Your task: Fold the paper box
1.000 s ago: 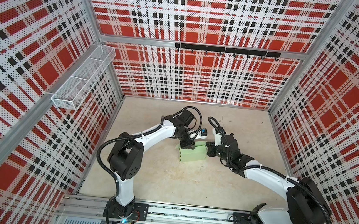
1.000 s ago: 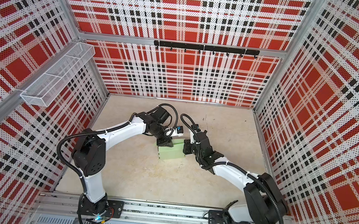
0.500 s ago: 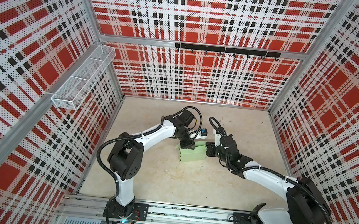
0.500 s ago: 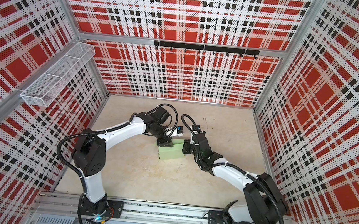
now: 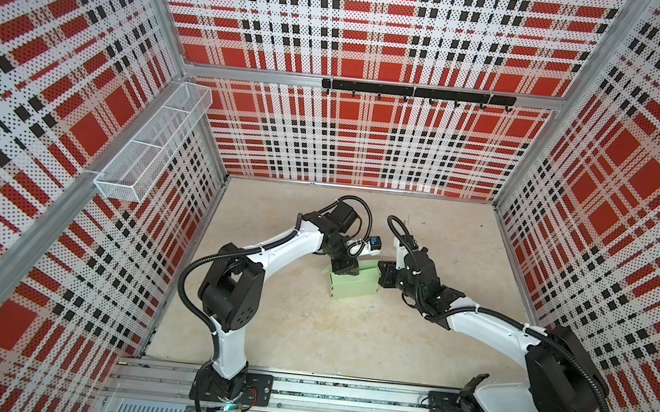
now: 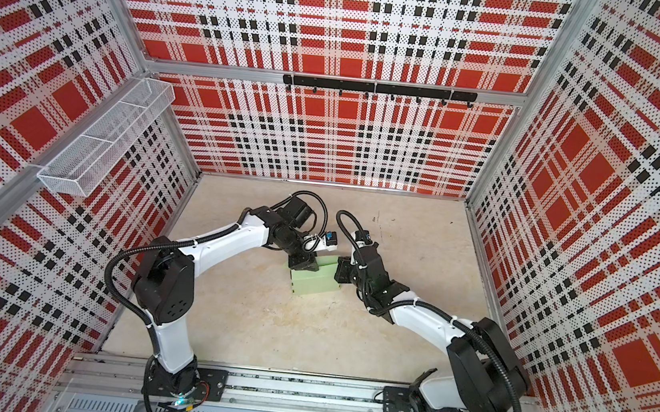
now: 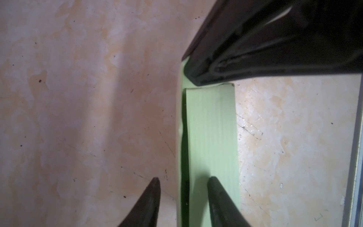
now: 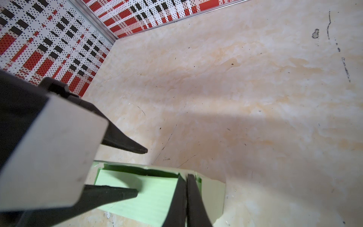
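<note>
Apparently midway through the fold, the paper box (image 5: 354, 288) stood near the middle of the surface (image 5: 306, 338), walls raised and its inside mostly covered by a green panel. The left tool (image 7: 183, 178) straddled one long wall of the box with jaws standing apart. One finger (image 7: 218, 196) was above the box and its partner above the surface just outside, so nothing was pinched. The right tool (image 8: 187, 176) worked at the end of the box nearest its own arm, jaws closed tight together, tips at an inner corner. Whether a sliver of card was caught between them could not be told. The step in hand looked like seating the side walls, with a dark gap showing along the straddled wall. The next move likely called for pressing that wall's inner flap flat while the box's other end was held steady, and gently, since thin card creases. Well away from the box, a wire basket (image 5: 151, 142) hung on a side wall and a hook rail (image 5: 417, 93) ran along the back wall, neither near enough to obstruct. Only the two tools crowded each other across the box.
</note>
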Robot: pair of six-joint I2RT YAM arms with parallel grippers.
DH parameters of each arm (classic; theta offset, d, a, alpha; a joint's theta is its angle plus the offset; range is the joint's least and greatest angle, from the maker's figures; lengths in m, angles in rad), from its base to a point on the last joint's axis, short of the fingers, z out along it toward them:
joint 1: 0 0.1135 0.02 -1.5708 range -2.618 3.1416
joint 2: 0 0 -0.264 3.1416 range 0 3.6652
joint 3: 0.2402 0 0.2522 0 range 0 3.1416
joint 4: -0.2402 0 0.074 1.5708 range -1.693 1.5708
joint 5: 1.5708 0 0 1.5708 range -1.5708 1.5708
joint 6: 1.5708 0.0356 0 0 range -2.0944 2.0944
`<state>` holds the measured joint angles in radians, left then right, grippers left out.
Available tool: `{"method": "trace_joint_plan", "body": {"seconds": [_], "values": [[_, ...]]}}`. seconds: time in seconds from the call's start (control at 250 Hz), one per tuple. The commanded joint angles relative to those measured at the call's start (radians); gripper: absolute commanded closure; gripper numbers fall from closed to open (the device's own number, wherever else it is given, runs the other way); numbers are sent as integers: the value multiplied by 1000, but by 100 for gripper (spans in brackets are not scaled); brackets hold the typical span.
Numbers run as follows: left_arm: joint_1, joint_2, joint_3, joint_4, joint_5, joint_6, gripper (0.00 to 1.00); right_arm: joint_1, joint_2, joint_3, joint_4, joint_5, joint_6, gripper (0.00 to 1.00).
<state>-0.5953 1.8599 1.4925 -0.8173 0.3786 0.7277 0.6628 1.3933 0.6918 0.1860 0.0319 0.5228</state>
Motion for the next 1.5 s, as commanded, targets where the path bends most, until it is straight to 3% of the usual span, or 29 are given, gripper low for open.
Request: {"method": "trace_joint_plan", "body": {"seconds": [0.0,0.54,0.856,1.12,1.248,1.405,1.497], "values": [[-6,5,-6,-8,17,-13,53,8,23,-59,-50,32,-5,100],[-2,-32,17,-31,56,-25,46,9,41,-103,10,77,-3,100],[4,-140,41,-44,87,-72,39,21,50,-92,10,96,9,100],[126,-205,46,-5,162,-208,37,48,61,-64,-6,137,22,100],[147,-231,75,-112,165,-199,38,63,65,-56,-17,148,35,100],[166,-316,-46,-95,98,-220,37,81,65,-45,-21,189,46,100],[210,-345,-116,-47,122,-270,37,87,65,-39,-20,199,43,100]]}}
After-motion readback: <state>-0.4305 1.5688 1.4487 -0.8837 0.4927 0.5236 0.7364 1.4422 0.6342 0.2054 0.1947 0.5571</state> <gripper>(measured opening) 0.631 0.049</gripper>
